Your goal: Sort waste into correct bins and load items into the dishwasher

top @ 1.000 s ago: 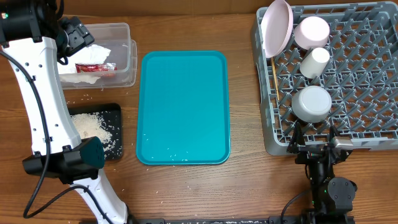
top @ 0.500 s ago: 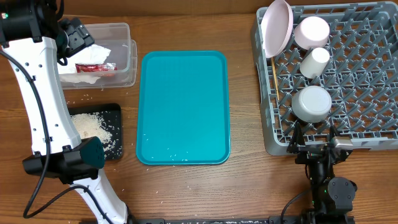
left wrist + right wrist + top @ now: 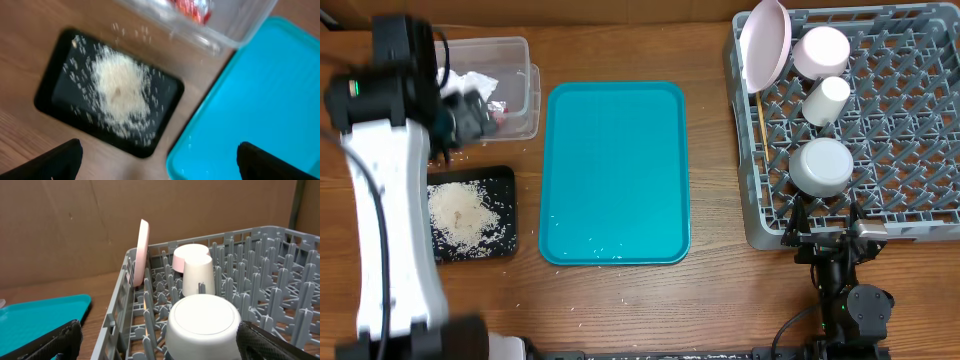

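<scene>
Grey pegged rack [image 3: 900, 150] w/ round plate [image 3: 765, 42]; grainy rice [image 3: 460, 210] on black tray [image 3: 503, 180]; left gripper [image 3: 160, 160], right gripper [image 3: 160, 340] wide open, empty.

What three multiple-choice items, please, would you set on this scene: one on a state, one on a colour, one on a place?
1. The plate in the rack: A lies flat; B stands on edge; C lies upside down.
2. The middle tray is: A teal; B red; C grey.
3. Most rice lies on: A the rack; B the middle tray; C the black tray.
Answers: B, its rim points up; A, it shows teal from overhead; C, the white heap sits there.
</scene>
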Controlling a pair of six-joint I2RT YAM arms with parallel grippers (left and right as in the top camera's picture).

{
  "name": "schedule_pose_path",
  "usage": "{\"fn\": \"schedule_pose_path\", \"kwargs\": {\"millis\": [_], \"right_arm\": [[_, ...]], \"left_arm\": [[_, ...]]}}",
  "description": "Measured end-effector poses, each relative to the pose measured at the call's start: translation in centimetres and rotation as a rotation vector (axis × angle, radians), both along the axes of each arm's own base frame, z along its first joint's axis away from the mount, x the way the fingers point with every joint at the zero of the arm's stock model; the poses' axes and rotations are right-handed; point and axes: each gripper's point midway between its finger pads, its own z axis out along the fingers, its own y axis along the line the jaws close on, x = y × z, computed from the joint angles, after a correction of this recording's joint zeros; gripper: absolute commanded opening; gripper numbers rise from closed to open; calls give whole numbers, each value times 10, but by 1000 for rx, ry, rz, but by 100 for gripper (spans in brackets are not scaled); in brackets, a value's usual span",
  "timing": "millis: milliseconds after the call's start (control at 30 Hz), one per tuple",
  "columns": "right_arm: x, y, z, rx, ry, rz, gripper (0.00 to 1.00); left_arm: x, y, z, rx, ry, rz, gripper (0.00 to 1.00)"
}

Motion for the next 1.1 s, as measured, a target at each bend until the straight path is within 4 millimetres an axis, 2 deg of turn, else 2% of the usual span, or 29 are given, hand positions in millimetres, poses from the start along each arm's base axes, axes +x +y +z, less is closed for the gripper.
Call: {"fn": "schedule_pose_path", "kwargs": {"millis": [167,333,500,600,733,800,967,1100], "right_arm": [[0,0,0,0,0,-1,100],[0,0,0,0,0,0,100],[0,0,0,0,-1,0,100],[0,0,0,0,-1,0,100],[0,0,0,0,-1,0,100],[0,0,0,0,-1,0,100],[0,0,0,0,-2,0,100],[0,0,0,0,-2,0,100]], "left_arm": [[-59,-20,-15,-60,-26,-22,100],[-87,-30,-24,-65,-173,-43,100],[-88,-34,-37,-25,-388,-116,100],[-80,-45,-48,-8,-558,-213,100],[-82,-56,-69,7,-723,-295,100],[-77,-59,-72,31,-818,-321,100],[-76,-60,-94,68,-947,-343,100],[-74,-59,-100,100,-1038,-346,100]]}}
